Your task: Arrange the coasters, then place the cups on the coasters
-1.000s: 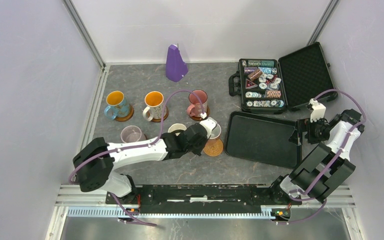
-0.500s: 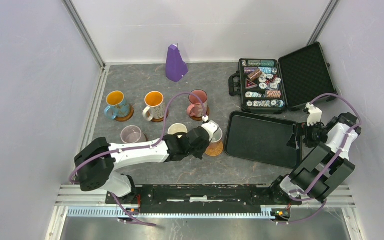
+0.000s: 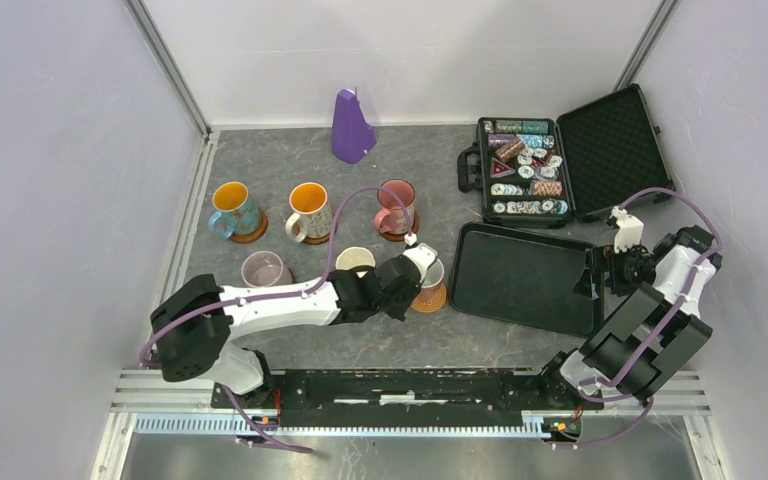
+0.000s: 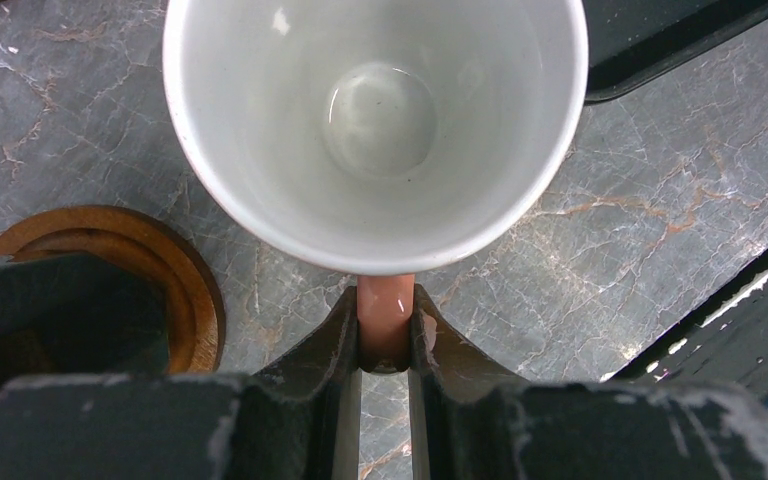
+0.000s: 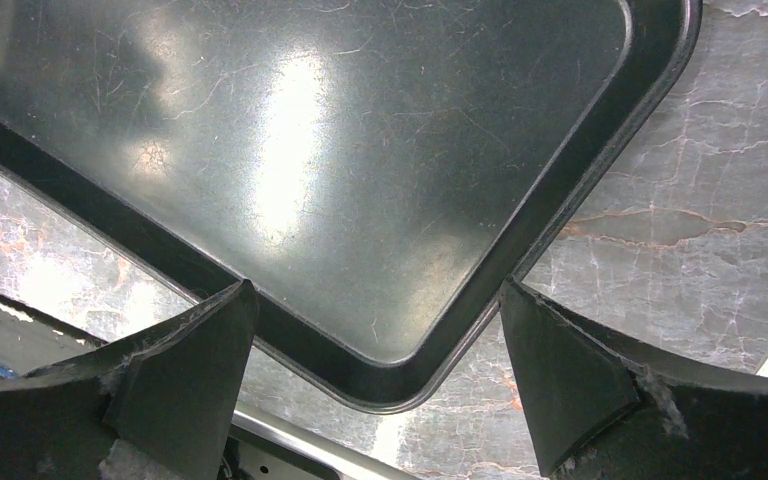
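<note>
My left gripper (image 4: pixel 385 312) is shut on the pink handle of a white cup (image 4: pixel 375 110). In the top view that white cup (image 3: pixel 432 270) hangs over the lighter orange-brown coaster (image 3: pixel 430 299), covering its far part; whether they touch I cannot tell. The blue cup (image 3: pixel 232 207), the white and orange cup (image 3: pixel 307 209) and the pink cup (image 3: pixel 395 205) stand on dark coasters in a back row. The lilac cup (image 3: pixel 263 268) and the cream-white cup (image 3: pixel 354 259) stand nearer. A brown ringed coaster (image 4: pixel 175 270) shows under the cream-white cup. My right gripper (image 5: pixel 380 390) is open over the tray's corner.
A black tray (image 3: pixel 520 285) lies right of the white cup, its near corner (image 5: pixel 390 385) under my right gripper. Behind the tray an open black case (image 3: pixel 610 150) holds poker chips. A purple cone-shaped object (image 3: pixel 350 128) stands at the back. Metal rails run along the left and near edges.
My left gripper has carried the white cup a little nearer, so it now covers part of the orange-brown coaster. The right arm shifted slightly and then stayed still.
</note>
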### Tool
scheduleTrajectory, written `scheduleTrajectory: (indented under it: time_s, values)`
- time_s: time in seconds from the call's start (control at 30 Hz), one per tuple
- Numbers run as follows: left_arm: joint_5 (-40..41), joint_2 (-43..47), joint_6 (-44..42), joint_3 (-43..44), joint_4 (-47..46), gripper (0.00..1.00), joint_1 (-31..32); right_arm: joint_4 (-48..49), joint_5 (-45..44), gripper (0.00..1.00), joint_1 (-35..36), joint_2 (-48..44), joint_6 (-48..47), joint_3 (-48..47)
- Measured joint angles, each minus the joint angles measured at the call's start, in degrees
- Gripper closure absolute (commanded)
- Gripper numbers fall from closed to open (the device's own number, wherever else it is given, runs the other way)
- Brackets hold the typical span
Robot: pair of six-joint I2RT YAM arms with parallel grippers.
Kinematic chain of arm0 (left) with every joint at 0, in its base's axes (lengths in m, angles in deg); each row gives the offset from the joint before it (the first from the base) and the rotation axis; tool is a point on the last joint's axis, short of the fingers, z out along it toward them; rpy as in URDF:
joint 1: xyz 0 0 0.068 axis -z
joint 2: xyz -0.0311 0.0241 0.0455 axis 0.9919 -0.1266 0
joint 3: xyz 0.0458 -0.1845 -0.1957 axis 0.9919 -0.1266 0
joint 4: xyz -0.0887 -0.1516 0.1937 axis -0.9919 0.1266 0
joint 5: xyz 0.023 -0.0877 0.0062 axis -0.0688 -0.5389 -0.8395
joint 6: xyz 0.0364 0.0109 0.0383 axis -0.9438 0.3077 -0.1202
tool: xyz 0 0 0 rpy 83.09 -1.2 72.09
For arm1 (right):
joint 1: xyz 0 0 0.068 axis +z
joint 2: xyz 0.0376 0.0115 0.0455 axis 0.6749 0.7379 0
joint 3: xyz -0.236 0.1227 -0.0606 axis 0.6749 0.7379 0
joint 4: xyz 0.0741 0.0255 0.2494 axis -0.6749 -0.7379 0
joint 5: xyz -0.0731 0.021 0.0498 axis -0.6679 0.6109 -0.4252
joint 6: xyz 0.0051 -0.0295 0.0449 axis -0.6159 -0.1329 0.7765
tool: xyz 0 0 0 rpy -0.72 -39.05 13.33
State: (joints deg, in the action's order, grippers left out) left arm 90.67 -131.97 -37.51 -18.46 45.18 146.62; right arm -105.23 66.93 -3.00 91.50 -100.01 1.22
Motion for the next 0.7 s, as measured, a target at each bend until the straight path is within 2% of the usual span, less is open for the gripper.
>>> scheduleTrajectory:
  time_s: [0.07, 0.2, 0.33, 0.4, 0.53, 0.7]
  values:
    - [-0.02, -0.50, 0.02, 0.24, 0.07, 0.82, 0.22, 0.04, 0.00, 0.02, 0.00, 0.31, 0.02, 0.00]
    - [0.00, -1.16, 0.04, 0.72, 0.31, 0.77, 0.37, 0.20, 0.00, 0.02, 0.00, 0.46, 0.04, 0.00]
    - [0.20, -1.97, 0.07, 1.60, 0.52, 0.51, 0.44, 0.26, 0.00, 0.02, 0.00, 0.46, 0.02, 0.00]
    - [0.26, -1.97, 0.17, 2.05, 0.44, 0.43, 0.48, 0.26, 0.00, 0.02, 0.00, 0.48, 0.02, 0.00]
    - [0.83, -1.97, 0.24, 3.04, 0.02, 0.36, 0.98, 0.28, 0.00, 0.02, 0.00, 0.48, 0.02, 0.00]
    - [1.36, -1.90, 0.24, 3.10, -0.07, 0.34, 1.66, 0.31, 0.00, 0.02, 0.00, 0.61, 0.02, 0.00]
